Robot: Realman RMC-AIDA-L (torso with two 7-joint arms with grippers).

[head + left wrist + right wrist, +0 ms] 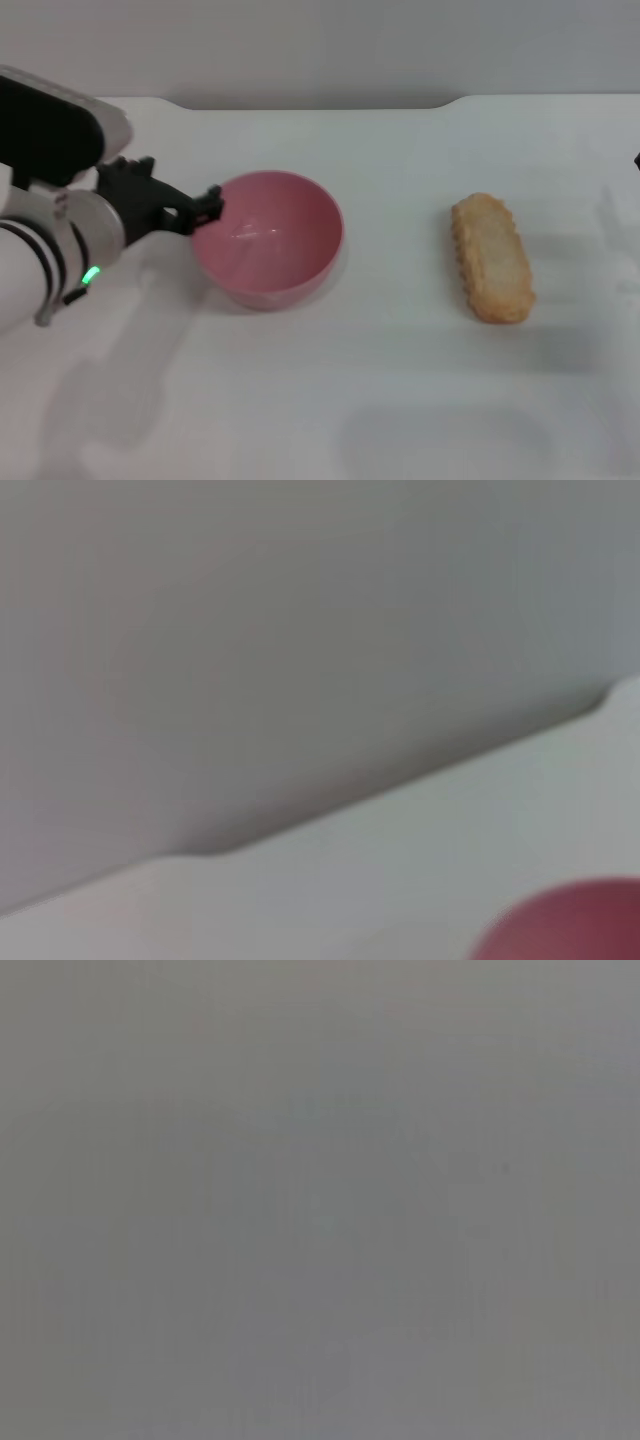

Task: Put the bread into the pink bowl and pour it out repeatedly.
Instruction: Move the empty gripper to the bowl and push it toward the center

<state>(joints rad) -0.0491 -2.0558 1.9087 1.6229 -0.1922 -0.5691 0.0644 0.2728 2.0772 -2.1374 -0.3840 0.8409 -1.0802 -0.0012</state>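
Pink bowl (268, 240) rim is lower than left gripper (207, 205) fingers.

This looks like a robot test room, not a home or kitchen. A big plain white table (400, 400) fills the space, with a bare grey wall (330, 45) behind it. The robot's left arm with its black gripper (205, 205) reaches over the table, just beside a round pink plastic bowl (270, 250). Well apart from the gripper lies a long pale tan toy bread loaf (492, 258).
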